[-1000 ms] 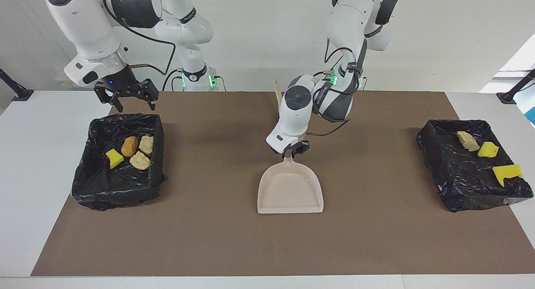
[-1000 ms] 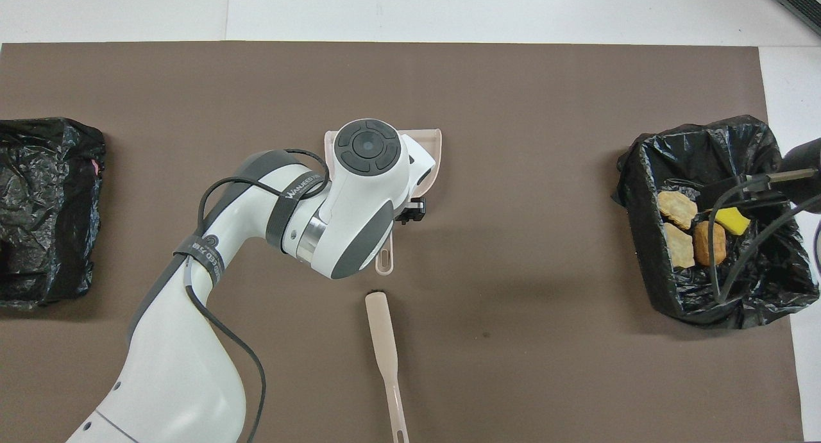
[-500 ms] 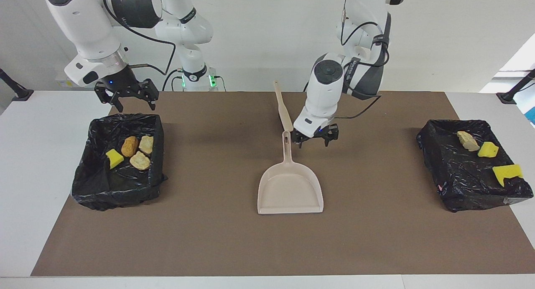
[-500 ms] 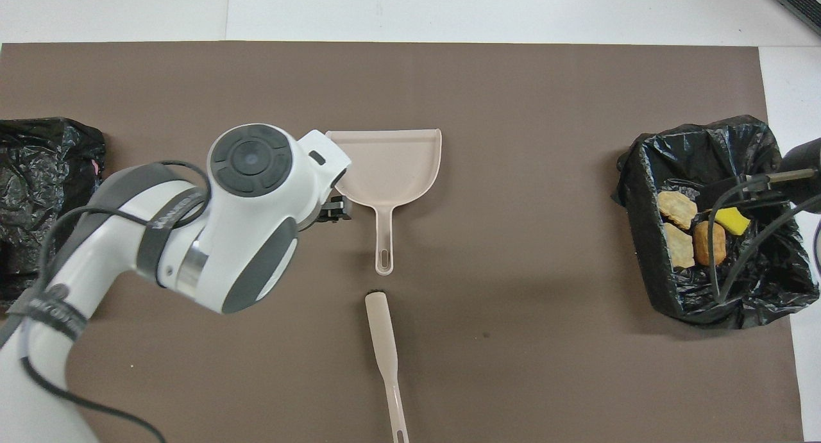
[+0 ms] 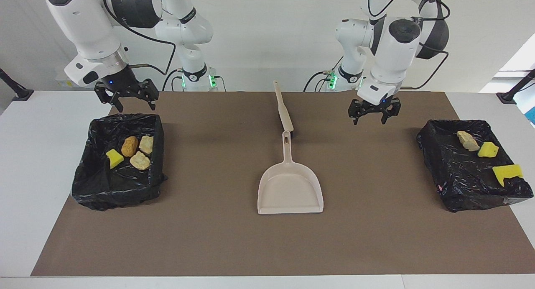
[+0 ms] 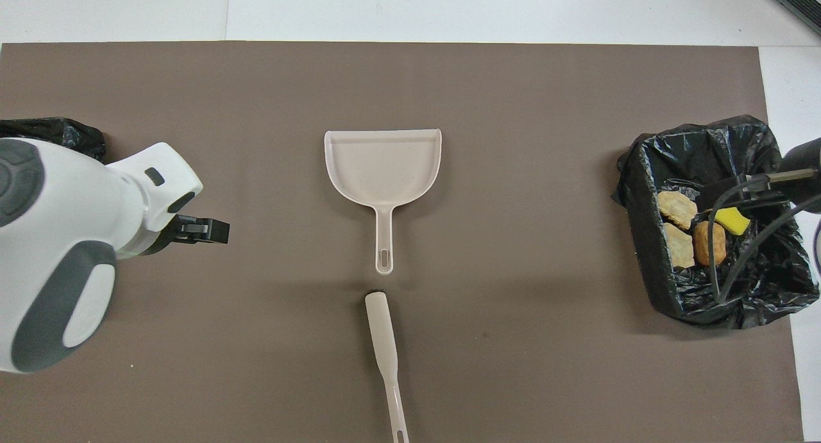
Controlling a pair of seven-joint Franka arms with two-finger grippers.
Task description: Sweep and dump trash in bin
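Facing view: left jaws (image 5: 375,113) released, empty, above the mat; right jaws (image 5: 126,97) released over the bin (image 5: 119,161) edge, trash (image 5: 130,152) just below.

Overhead view: dustpan (image 6: 383,174) and brush (image 6: 385,340) lie ungripped; trash (image 6: 696,231) binned. A careless reach could snag the liner.

White wall (image 5: 267,34), white table (image 5: 42,155) w/ brown mat (image 5: 376,239)

A beige dustpan (image 5: 290,191) is lying flat mid-mat on the brown mat (image 5: 376,239) covering the white bench (image 5: 25,163), its handle pointing toward a beige hand brush (image 5: 283,106).
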